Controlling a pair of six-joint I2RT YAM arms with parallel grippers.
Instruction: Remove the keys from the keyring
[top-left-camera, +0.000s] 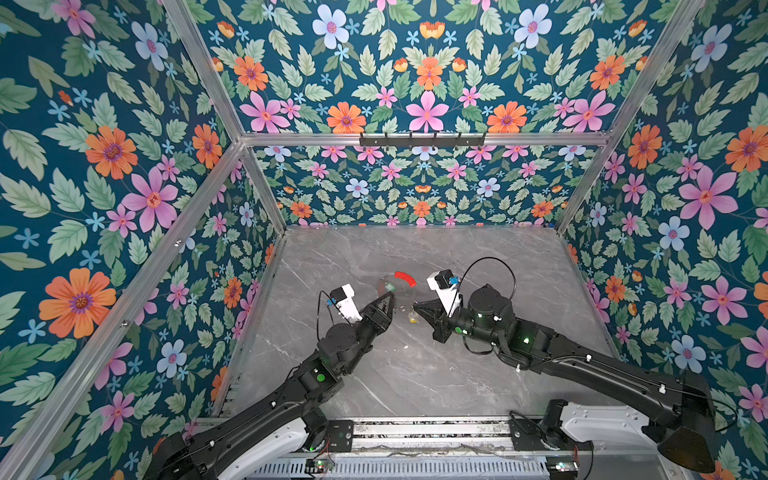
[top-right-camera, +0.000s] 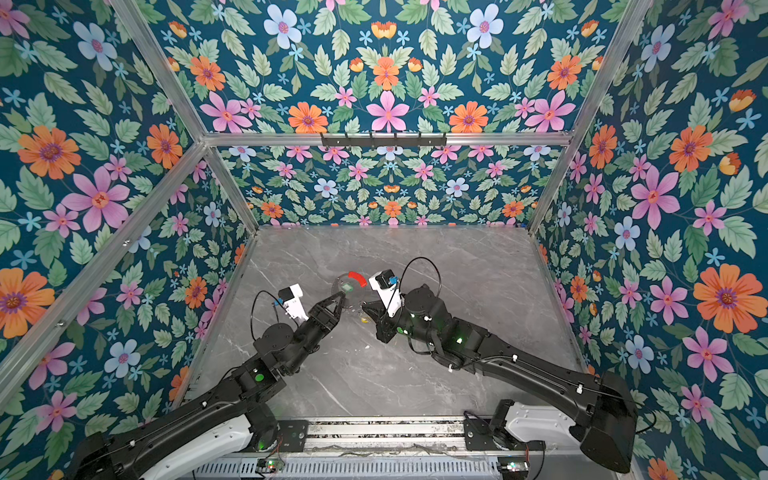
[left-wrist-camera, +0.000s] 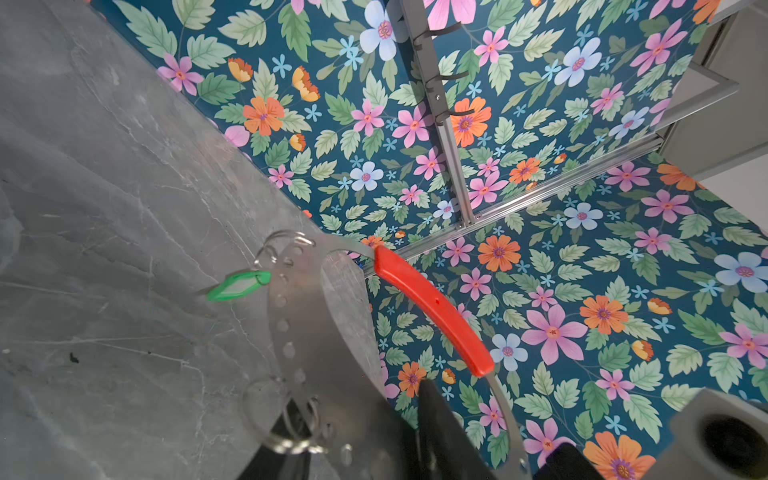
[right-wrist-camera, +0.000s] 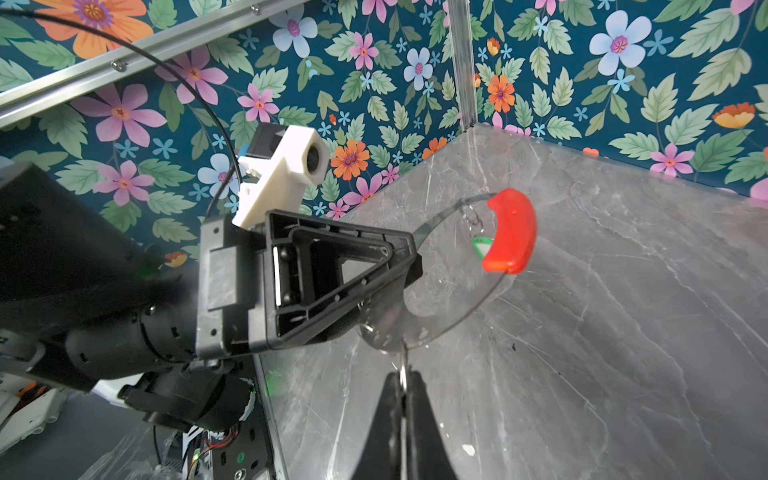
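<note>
nearest, the right end effector (right-wrist-camera: 403, 384) is pinched tight on a wire loop (right-wrist-camera: 402, 361) at the rim of the keyring (left-wrist-camera: 299, 332), likely to pull the yellow-tagged key (top-left-camera: 412, 319) free. the left end effector (top-left-camera: 390, 296) straddles the band, seemingly to steady it above the table (top-left-camera: 415, 374). its jaws are partly apart, and i cannot tell whether it grips. farthest, the green-tagged key (left-wrist-camera: 239, 284) hangs by the red sleeve (left-wrist-camera: 432, 309).

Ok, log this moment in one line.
left pincer: straddles keyring rim | right pincer: shut on wire loop | green key tag: on keyring
</note>
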